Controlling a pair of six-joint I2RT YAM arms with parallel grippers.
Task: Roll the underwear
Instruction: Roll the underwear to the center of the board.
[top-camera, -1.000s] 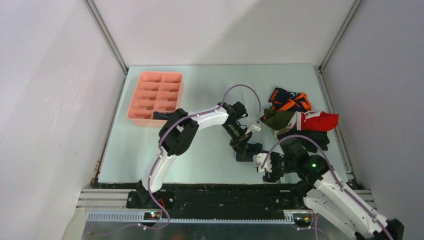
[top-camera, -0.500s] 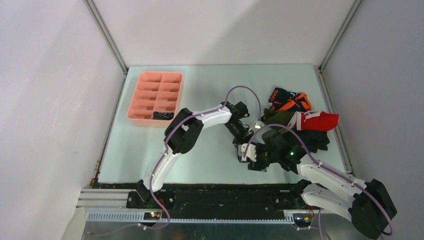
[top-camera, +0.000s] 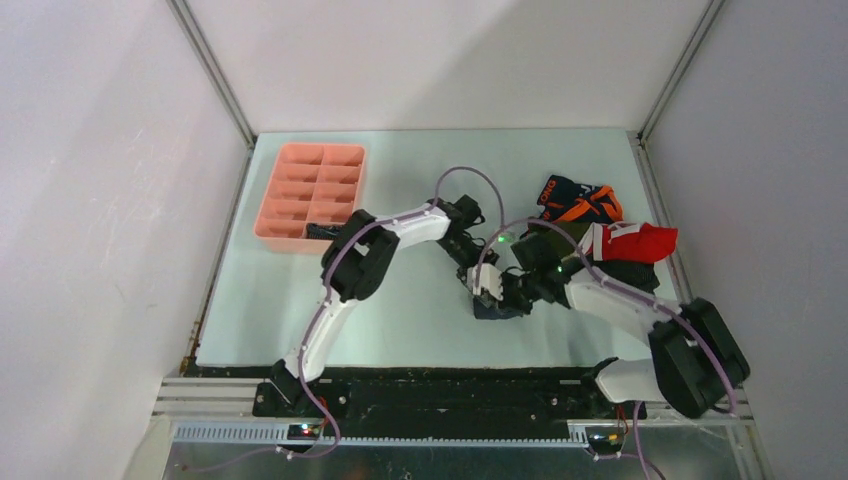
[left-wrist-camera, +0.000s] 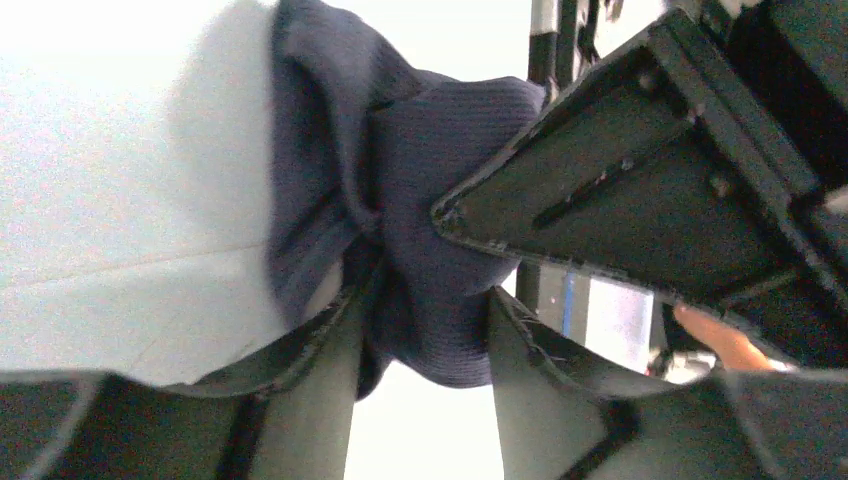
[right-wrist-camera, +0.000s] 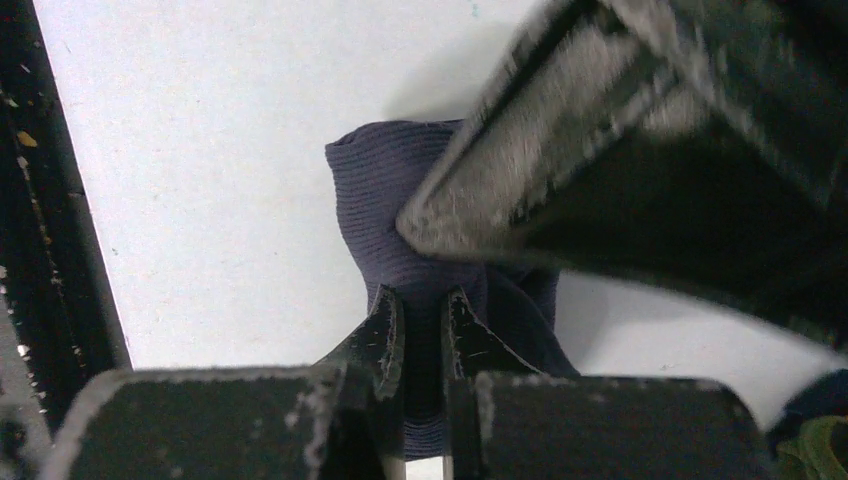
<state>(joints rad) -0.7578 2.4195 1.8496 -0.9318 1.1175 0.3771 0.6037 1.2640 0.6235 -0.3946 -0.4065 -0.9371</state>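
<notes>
The navy underwear (top-camera: 495, 308) lies bunched into a small roll near the table's front middle, where both grippers meet. My right gripper (right-wrist-camera: 422, 300) is shut on a fold of the navy underwear (right-wrist-camera: 385, 195). My left gripper (left-wrist-camera: 425, 300) stands open, its fingers apart with a bulge of the navy underwear (left-wrist-camera: 420, 170) between them. From above, the left gripper (top-camera: 480, 280) comes from the far side and the right gripper (top-camera: 500, 300) from the right. More underwear is piled at the right: black-orange (top-camera: 578, 200), olive (top-camera: 555, 238), red-white (top-camera: 635, 242) and black (top-camera: 630, 278).
A pink compartmented tray (top-camera: 300, 160) sits at the far left, with a dark roll (top-camera: 322, 231) in a near compartment. The black rail (top-camera: 430, 385) runs along the table's near edge. Grey walls close in both sides.
The right arm swung left to the navy roll and its gripper closed on the cloth. The left gripper, shut on the roll before, has opened and pulled back a little.
</notes>
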